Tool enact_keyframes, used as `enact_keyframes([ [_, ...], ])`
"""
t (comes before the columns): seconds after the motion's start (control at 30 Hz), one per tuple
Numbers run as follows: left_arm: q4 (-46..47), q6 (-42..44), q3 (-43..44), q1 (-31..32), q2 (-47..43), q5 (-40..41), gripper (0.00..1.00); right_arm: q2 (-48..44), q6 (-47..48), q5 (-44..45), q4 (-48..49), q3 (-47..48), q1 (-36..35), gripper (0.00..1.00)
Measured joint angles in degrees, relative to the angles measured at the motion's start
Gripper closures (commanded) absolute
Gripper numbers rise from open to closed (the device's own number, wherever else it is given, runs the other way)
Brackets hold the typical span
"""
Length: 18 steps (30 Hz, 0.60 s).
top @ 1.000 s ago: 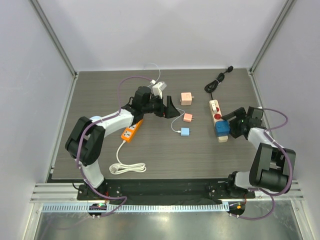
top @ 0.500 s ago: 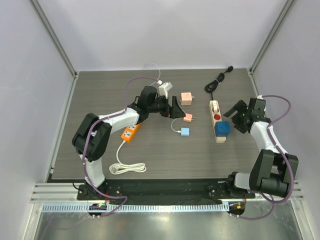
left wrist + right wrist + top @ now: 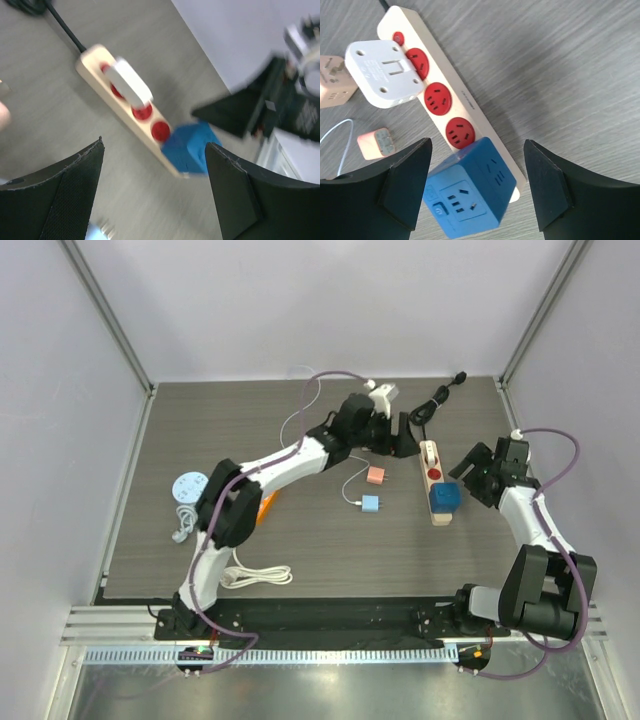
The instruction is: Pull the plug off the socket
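The dark blue cube plug [image 3: 446,498] sits in the near end of the beige socket strip [image 3: 431,472] with red outlets. In the right wrist view the plug [image 3: 470,192] lies between my right gripper's open fingers, without visible contact; the strip [image 3: 462,97] runs away from it. My right gripper [image 3: 468,478] is open just right of the plug. My left gripper [image 3: 405,443] is open and empty, hovering by the strip's far end. In the blurred left wrist view the plug [image 3: 187,147] and strip [image 3: 125,117] show ahead of the open fingers [image 3: 55,200].
A white adapter [image 3: 382,75] is plugged near the strip's far end. A black cord [image 3: 432,405] runs to the back. A pink cube [image 3: 376,476], a light-blue cube [image 3: 371,504] on a white cable, a round light-blue socket [image 3: 188,486] and a coiled white cable [image 3: 255,575] lie to the left.
My left arm has swung right from the table's middle to the strip's far end. My right gripper has drawn back a little from the plug and is still moving slowly.
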<state>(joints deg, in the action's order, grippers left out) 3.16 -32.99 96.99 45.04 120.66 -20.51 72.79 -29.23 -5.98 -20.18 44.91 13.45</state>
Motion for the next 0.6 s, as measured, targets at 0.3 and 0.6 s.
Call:
enact_keyframes([
  [0.3, -22.6, -6.1, 36.5, 1.9, 20.9, 13.9, 0.18, -4.3, -2.7, 6.0, 3.9, -6.2, 0.0, 0.21],
  [0.6, -23.6, -10.1, 36.5, 4.3, 23.8, 18.0, 0.17, -5.2, -4.3, 6.0, 10.0, -10.0, 0.0, 0.22],
])
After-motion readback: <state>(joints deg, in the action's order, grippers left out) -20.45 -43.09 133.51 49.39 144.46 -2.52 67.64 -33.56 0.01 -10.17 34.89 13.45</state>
